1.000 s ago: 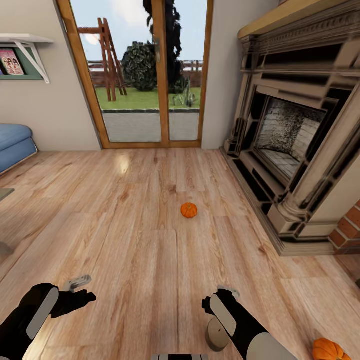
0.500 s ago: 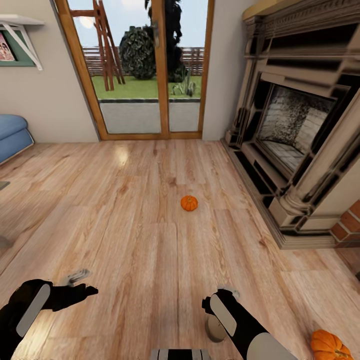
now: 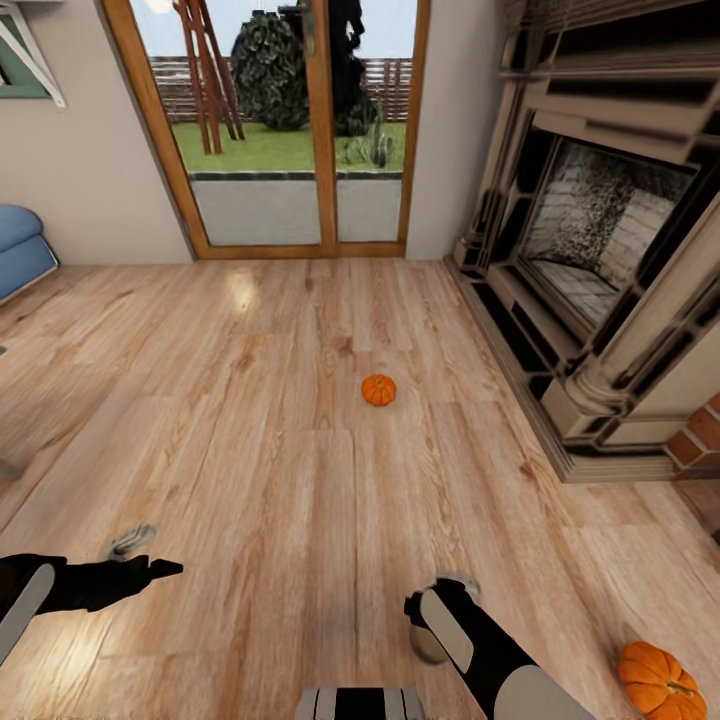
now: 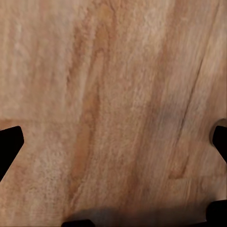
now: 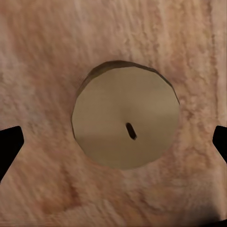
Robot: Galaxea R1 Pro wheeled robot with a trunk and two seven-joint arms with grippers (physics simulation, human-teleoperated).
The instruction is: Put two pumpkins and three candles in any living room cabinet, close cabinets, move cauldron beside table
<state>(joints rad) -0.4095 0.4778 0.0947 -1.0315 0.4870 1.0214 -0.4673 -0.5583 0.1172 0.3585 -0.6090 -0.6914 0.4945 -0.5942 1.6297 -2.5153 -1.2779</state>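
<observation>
One small orange pumpkin (image 3: 379, 390) sits on the wood floor ahead of me, mid-room. A second pumpkin (image 3: 657, 681) lies on the floor at the near right corner. A stubby grey-beige candle (image 5: 125, 120) stands upright on the floor directly beneath my right gripper (image 5: 113, 144). That gripper is open, its fingertips wide on either side and apart from the candle. In the head view the candle (image 3: 428, 648) peeks out under the right gripper (image 3: 437, 600). My left gripper (image 3: 145, 556) hovers open over bare floor at the near left. The cabinet, cauldron and table are out of view.
A large fireplace (image 3: 600, 260) with a raised hearth runs along the right side. A glass patio door (image 3: 290, 130) closes the far wall. A blue sofa edge (image 3: 18, 245) sits at the far left. Wood floor (image 3: 250, 430) stretches between them.
The head view has shifted, with the door and fireplace sliding up in the picture. My left arm has drawn back toward the left edge. The right gripper stays over the candle.
</observation>
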